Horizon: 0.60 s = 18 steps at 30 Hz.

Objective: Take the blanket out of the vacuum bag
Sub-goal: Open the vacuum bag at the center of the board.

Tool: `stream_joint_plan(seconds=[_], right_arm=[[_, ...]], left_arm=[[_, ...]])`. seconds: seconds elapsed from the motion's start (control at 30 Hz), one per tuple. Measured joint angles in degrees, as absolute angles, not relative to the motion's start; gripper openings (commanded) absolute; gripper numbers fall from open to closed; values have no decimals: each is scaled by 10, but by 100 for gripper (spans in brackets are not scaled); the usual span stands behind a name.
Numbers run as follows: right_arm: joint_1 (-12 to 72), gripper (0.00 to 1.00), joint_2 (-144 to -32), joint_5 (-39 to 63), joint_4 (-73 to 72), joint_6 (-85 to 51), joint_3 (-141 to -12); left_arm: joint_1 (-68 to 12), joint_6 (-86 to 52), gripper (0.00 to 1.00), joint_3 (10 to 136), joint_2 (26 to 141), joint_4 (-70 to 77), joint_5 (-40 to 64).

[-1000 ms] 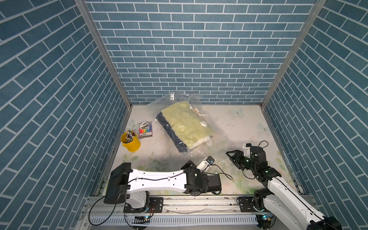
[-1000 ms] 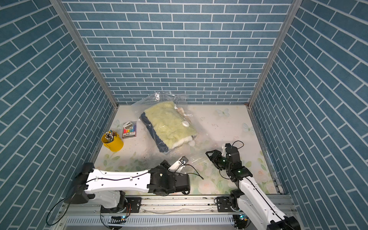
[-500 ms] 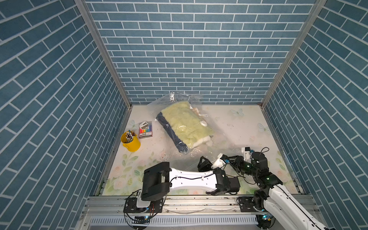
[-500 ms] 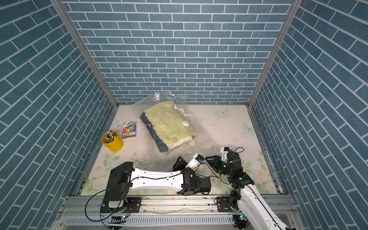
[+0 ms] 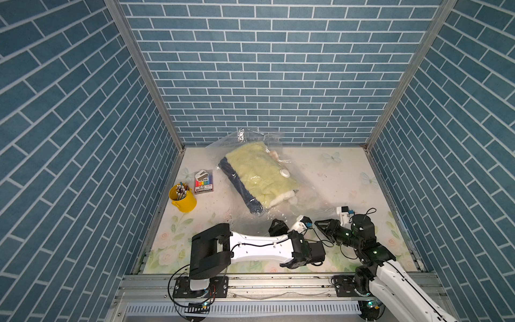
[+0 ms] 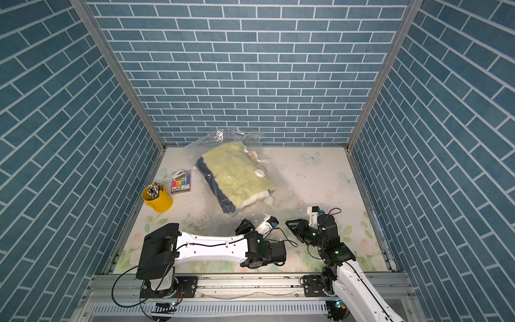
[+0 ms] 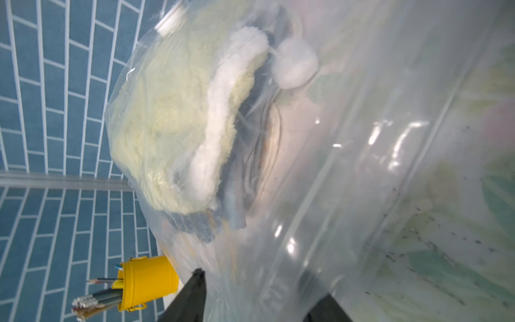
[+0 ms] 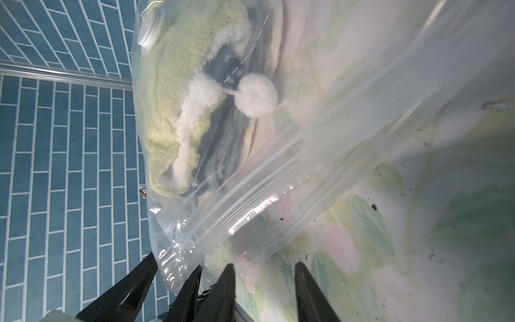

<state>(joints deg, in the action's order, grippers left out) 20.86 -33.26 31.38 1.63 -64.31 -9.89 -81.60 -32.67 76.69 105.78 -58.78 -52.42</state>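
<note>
Locate vacuum bag (image 5: 242, 142) on bench (image 5: 334, 172), centre frame: clear, crinkled, round white cap (image 5: 284, 173), folded pale-yellow blanket (image 5: 262, 172) inside. Check wrist views for pompom (image 8: 257, 96), a white speck from above. Note yellow bucket (image 5: 182, 199), frame left, holding pencils (image 5: 181, 191). Find left pincer (image 5: 278, 224) and right pincer (image 5: 320, 224) at bag's near edge, fingers (image 7: 195, 295) parted; grip undeterminable.

top views look down — wrists near bag (image 7: 320, 195)

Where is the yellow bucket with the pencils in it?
In both top views the yellow bucket stands at the left side of the table by the brick wall, next to the marker pack, left of the vacuum bag.
</note>
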Motion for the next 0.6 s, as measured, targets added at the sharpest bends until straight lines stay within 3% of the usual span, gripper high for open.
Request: stream_joint_plan(seconds=[0.17,0.3,0.6], right_arm=[[227,34,-333,317,13,-645,-99],[252,29,-328,317,10,-658,-99],[313,12,-318,287,-66,-710,-91]], left_arm=[[-804,-315,15,782,1069,-581,-527],[-788,-311,0,838,1095,-597,-531],[-756,-285,0,945,1098,-616,-509]])
